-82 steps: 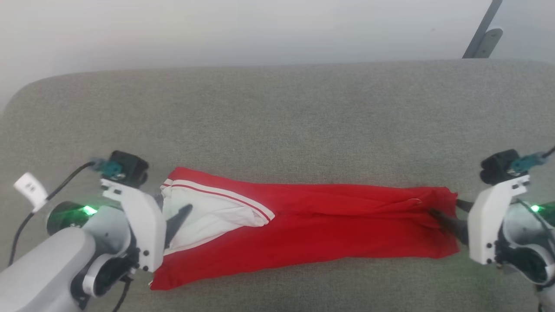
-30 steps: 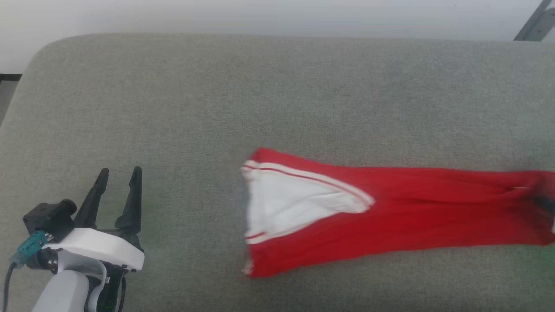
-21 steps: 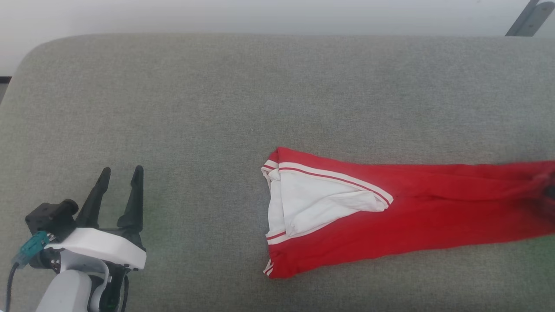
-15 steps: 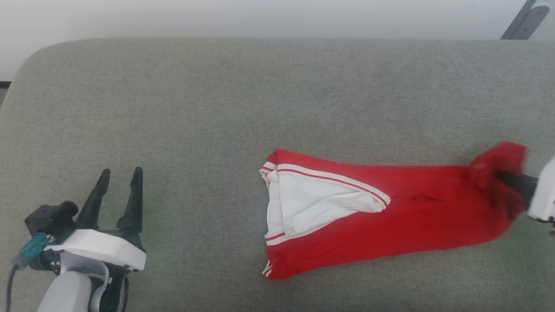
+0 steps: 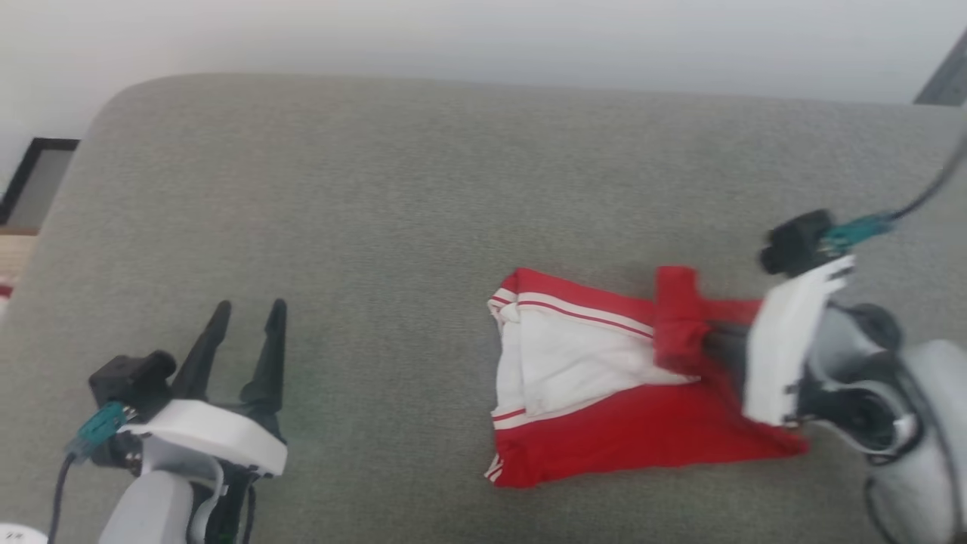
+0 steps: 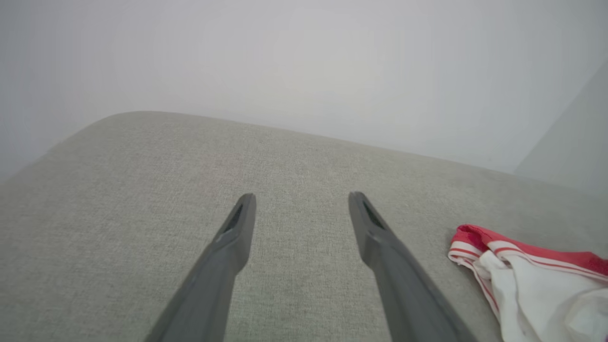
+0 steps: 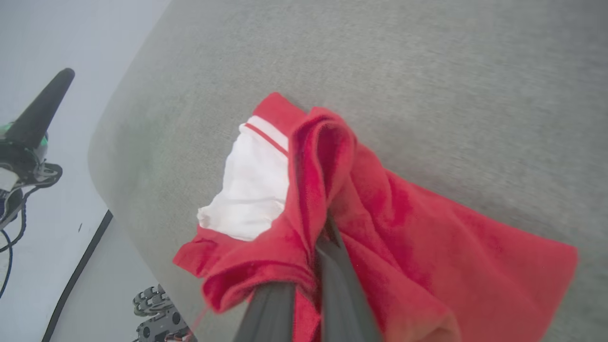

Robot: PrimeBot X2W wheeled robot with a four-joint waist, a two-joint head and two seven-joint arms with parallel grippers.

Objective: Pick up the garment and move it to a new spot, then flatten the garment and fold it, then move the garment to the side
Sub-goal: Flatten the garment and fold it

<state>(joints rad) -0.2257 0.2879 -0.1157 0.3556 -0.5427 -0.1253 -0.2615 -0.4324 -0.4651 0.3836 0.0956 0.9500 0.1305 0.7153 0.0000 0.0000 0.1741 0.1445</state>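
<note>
Grey cushion [image 5: 378, 189], right pincer [image 5: 714, 341] gripping garment [image 5: 642, 431] — end doubled over, left pincer [image 5: 248, 304] wide

You face a wide grey fabric cushion [image 5: 378, 189], its far left corner rounded. A plain pale wall [image 5: 453, 38] stands behind it. Far left you see a dark frame [image 5: 29, 175]; far right, a slanted grey bar [image 5: 946, 79].

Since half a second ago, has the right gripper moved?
Yes. The right gripper, shut on the jersey, has carried its red end left, up to the white panel, which stays put on the grey cushion.
</note>
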